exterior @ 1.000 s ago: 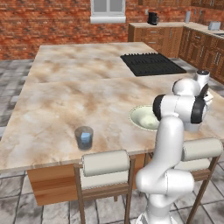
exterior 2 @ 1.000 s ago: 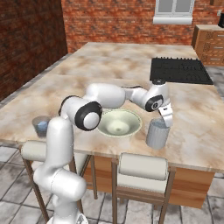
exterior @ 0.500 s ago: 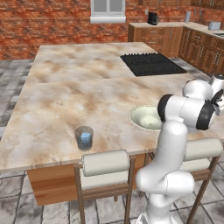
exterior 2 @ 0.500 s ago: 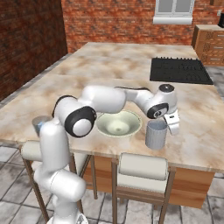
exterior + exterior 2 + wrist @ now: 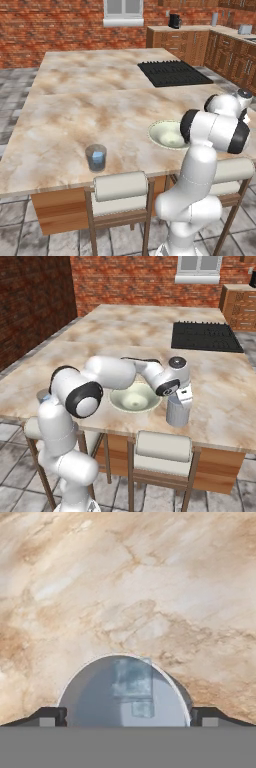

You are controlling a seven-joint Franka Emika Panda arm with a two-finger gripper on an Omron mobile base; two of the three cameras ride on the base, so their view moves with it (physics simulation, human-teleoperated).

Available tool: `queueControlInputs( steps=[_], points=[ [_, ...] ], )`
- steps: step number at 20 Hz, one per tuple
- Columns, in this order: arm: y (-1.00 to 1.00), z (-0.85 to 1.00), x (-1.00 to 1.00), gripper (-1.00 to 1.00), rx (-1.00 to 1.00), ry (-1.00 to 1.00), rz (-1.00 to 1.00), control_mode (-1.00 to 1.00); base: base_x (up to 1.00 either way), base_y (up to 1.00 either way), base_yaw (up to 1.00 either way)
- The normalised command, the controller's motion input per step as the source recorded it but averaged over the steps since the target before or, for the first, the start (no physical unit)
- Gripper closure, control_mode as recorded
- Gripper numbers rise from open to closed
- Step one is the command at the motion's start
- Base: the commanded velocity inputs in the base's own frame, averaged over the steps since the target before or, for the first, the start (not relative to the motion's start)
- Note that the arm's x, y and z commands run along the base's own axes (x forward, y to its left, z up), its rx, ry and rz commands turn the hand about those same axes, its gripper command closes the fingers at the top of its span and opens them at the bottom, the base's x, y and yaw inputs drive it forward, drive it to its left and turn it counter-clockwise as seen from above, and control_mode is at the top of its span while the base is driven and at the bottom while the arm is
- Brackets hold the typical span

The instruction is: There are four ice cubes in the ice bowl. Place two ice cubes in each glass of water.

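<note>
- Left base view: the ice bowl (image 5: 167, 135) sits on the counter (image 5: 75, 130) just beside the arm's elbow; the other glass of water (image 5: 96, 157), well apart from the gripper, holds pale blue ice.
- Right base view: the gripper (image 5: 184, 396) hovers directly over the near glass of water (image 5: 178, 412), bowl alongside.
- Hand view: jaws spread wide and empty, fingertips (image 5: 47, 716) straddling the rim; ice cubes (image 5: 132, 679) float below. Judged best: lift straight up, avoiding the rim.
</note>
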Motion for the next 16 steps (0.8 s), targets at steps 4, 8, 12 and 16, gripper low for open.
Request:
queueControlInputs(
  steps=[4,8,12,16],
  points=[
    [0.09,0.14,0.24,-1.00,0.00,0.00,0.02,-1.00,0.00,0.00,0.00],
    [-0.04,0.36,0.26,-1.00,0.00,0.00,0.12,-1.00,0.00,0.00,0.00],
    [-0.24,0.58,0.15,-1.00,0.00,0.00,0.11,-1.00,0.00,0.00,0.00],
    [-0.18,0.41,-0.01,-1.00,-0.03,0.00,0.08,-1.00,0.00,0.00,0.00]
  ],
)
